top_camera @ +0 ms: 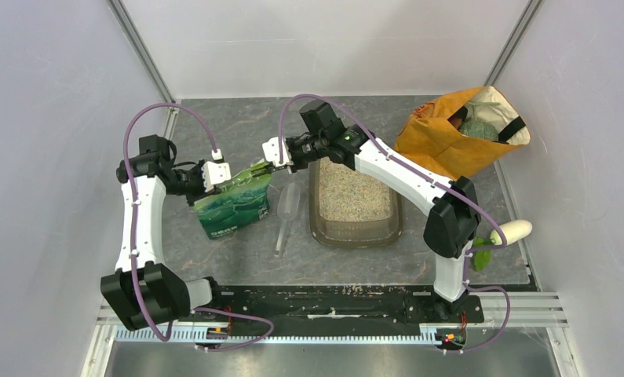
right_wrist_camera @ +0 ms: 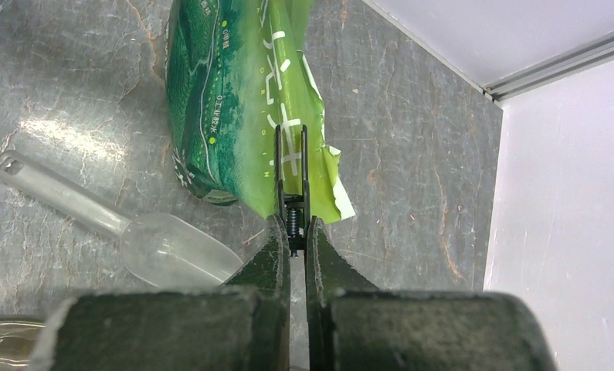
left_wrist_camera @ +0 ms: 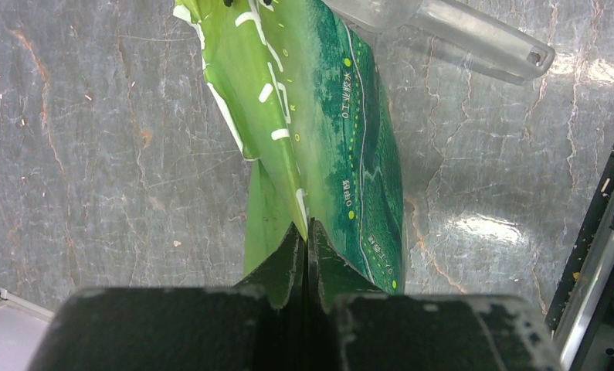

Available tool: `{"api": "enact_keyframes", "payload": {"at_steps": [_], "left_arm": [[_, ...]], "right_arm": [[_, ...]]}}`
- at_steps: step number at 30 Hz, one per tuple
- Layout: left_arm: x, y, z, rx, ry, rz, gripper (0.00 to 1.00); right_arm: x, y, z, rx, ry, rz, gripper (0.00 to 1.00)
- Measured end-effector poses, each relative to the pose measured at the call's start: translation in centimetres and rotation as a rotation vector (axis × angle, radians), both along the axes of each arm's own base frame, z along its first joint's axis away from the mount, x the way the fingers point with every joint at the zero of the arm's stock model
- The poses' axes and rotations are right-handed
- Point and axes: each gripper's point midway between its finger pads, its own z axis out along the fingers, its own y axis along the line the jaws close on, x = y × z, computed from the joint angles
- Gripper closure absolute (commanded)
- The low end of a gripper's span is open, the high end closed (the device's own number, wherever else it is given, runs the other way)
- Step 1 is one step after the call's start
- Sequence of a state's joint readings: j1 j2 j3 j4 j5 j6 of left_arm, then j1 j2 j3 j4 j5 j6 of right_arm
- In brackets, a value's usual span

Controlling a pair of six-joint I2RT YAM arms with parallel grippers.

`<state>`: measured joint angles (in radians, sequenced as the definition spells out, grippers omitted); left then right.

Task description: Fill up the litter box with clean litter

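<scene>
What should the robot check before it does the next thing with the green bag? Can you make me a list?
1. The left gripper shut on the green pouch: ok.
2. The right gripper shut on a black clip at the pouch's top edge: ok.
3. Pouch mouth open: cannot tell.
4. Pouch above the litter box: not ok, it is beside it.
5. The clear scoop out of the way: ok, it lies between pouch and box.
6. The litter lying inside the box: ok.

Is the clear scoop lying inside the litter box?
No, the scoop lies on the table, between the green pouch and the litter box.
</scene>
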<state>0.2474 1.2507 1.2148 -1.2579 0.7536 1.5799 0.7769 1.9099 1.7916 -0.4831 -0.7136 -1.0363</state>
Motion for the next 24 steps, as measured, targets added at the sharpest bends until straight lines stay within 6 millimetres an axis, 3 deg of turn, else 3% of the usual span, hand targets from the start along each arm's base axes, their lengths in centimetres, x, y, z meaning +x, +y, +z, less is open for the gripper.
{"api": "enact_keyframes", "payload": {"at_steps": [24], "left_arm": [[-0.4,-0.2,0.1,0.007,-0.008,-0.046,0.98]], "right_arm": [[-0.7,0.8,-0.3,-0.057,-0.113,0.036,1.0]]}}
